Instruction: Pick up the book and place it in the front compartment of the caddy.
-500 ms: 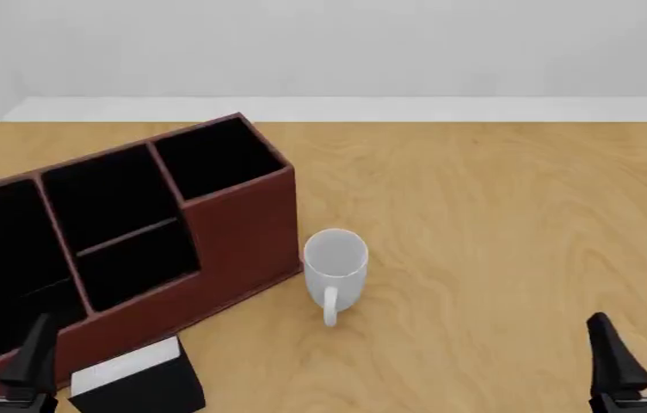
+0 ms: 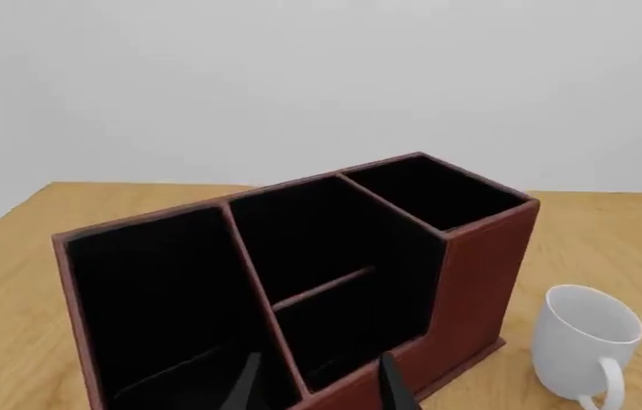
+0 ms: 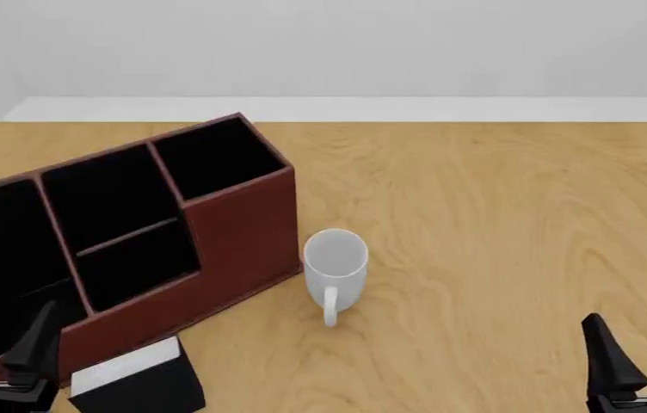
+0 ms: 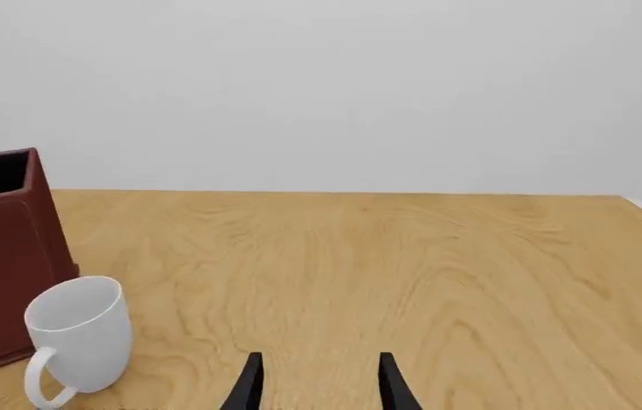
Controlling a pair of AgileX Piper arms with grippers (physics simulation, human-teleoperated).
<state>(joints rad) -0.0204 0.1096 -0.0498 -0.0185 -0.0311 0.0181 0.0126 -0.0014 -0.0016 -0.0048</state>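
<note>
The caddy [image 3: 128, 232] sits on the left half of the wooden table [image 3: 496, 224], a reddish-brown box set at an angle, its black-lined compartments open to the top and stepping down toward the near side. Just off its near wall, at about 7 o'clock from the table's middle, the book [image 3: 140, 381] lies on the wood, black cover with a strip of white page edge facing up, very near the caddy though I cannot tell whether it touches. A white mug [image 3: 334, 268] stands upright at roughly 3 o'clock from the caddy's right end, close beside it but apart, handle pointing toward the near edge. The left gripper [image 3: 3, 340] hangs low over the near-left corner, at 9 o'clock from the book, its 2 dark fingers spread with a clear gap and nothing between them. The right gripper [image 3: 639, 348] hangs at the near-right corner, well apart from everything, fingers likewise parted and empty, with bare wood ahead of it.
</note>
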